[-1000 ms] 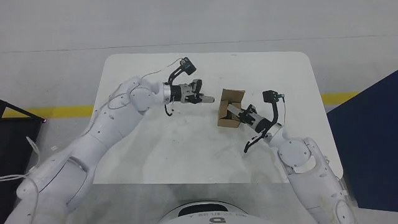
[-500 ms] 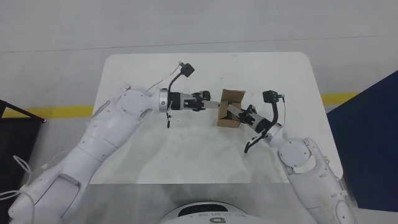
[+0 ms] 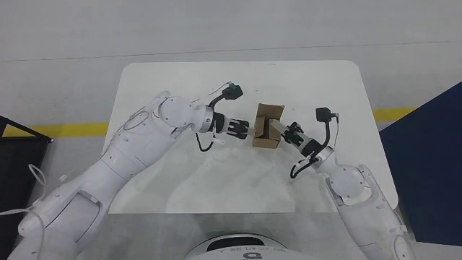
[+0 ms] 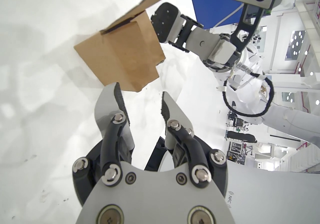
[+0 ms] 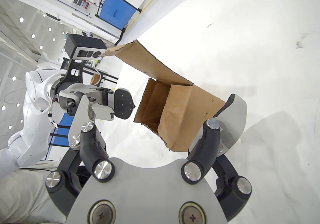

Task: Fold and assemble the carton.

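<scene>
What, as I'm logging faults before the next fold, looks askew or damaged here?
The carton is only half formed: one long flap sticks out unfolded, and the cut edge at its open end looks ragged. Nothing is spilled on the table.

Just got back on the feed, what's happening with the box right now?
The half-formed carton rests on the white table, one flap sticking out. The right gripper, fingers spread, straddles one end, a finger against its outer wall. The left gripper sits at the opposite side, fingers open, gripping nothing.
</scene>
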